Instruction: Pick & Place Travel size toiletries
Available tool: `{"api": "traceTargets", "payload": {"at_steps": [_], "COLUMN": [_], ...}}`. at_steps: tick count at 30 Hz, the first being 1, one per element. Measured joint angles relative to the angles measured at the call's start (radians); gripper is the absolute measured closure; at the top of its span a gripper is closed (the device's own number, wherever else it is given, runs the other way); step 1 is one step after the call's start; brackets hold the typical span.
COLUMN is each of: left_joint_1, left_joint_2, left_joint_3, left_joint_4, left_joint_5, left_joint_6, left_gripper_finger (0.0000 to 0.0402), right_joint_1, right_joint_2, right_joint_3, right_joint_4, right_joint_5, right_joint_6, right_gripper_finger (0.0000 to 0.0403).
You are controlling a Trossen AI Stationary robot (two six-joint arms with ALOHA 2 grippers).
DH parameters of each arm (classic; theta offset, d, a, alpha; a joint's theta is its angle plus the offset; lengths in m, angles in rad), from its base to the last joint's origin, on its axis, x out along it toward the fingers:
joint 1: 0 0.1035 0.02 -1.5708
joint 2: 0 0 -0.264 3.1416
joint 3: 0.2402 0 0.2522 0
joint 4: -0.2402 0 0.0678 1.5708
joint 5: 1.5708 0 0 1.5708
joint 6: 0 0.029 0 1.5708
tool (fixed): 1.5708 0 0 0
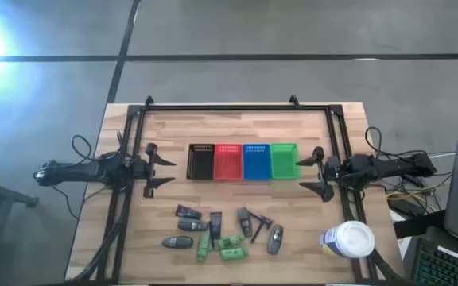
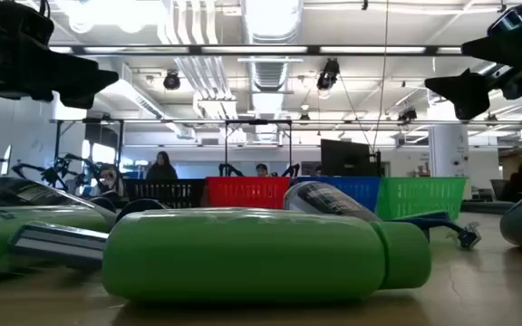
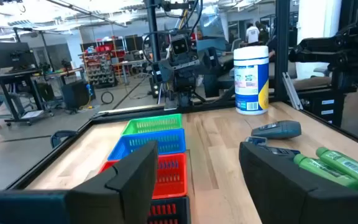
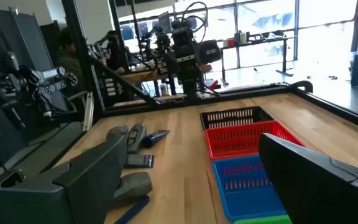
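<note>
Hovering left gripper (image 1: 159, 169): centre-left, jaws spread, empty.
Right gripper (image 1: 311, 173): centre-right, jaws spread, empty.
Green plastic bottles (image 1: 223, 246): label print unreadable.

High view: strong white glare blown out at upper-left corner; pale wooden table (image 1: 237, 127) evenly lit, shadows soft and short. Low view: rows of ceiling strip lights overexposed; nearest bright green plastic bottle (image 2: 261, 255) large and soft, out of focus; grippers show as dark silhouettes against bright ceiling. Right wrist view: bright windows washed out behind. Left wrist view: dark fingers (image 3: 129, 177) blurred in foreground.
</note>
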Motion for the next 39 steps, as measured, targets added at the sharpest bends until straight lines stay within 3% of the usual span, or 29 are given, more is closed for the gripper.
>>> {"api": "traceTargets", "payload": {"at_steps": [18, 24, 28, 31, 36, 39], "left_joint_1": [0.000, 0.000, 0.000, 0.000, 0.000, 0.000], "left_joint_2": [0.000, 0.000, 0.000, 0.000, 0.000, 0.000], "left_joint_3": [0.000, 0.000, 0.000, 0.000, 0.000, 0.000], "left_joint_4": [0.000, 0.000, 0.000, 0.000, 0.000, 0.000], "left_joint_5": [0.000, 0.000, 0.000, 0.000, 0.000, 0.000], "left_joint_6": [0.000, 0.000, 0.000, 0.000, 0.000, 0.000], "left_gripper_finger": [0.0170, 0.0170, 0.0170, 0.0170, 0.0170, 0.0170], "right_joint_1": [0.000, 0.000, 0.000, 0.000, 0.005, 0.021], "right_joint_2": [0.000, 0.000, 0.018, 0.064, 0.215, 0.396], "right_joint_3": [0.000, 0.000, 0.000, 0.002, 0.002, 0.017], "right_joint_4": [0.016, 0.205, 0.508, 0.746, 0.835, 0.828], "right_joint_5": [0.006, 0.009, 0.009, 0.008, 0.006, 0.011], "right_joint_6": [-0.017, 0.339, 0.501, 0.522, 0.577, 0.817], "right_gripper_finger": [0.0039, 0.0039, 0.0039, 0.0039, 0.0039, 0.0039]}}
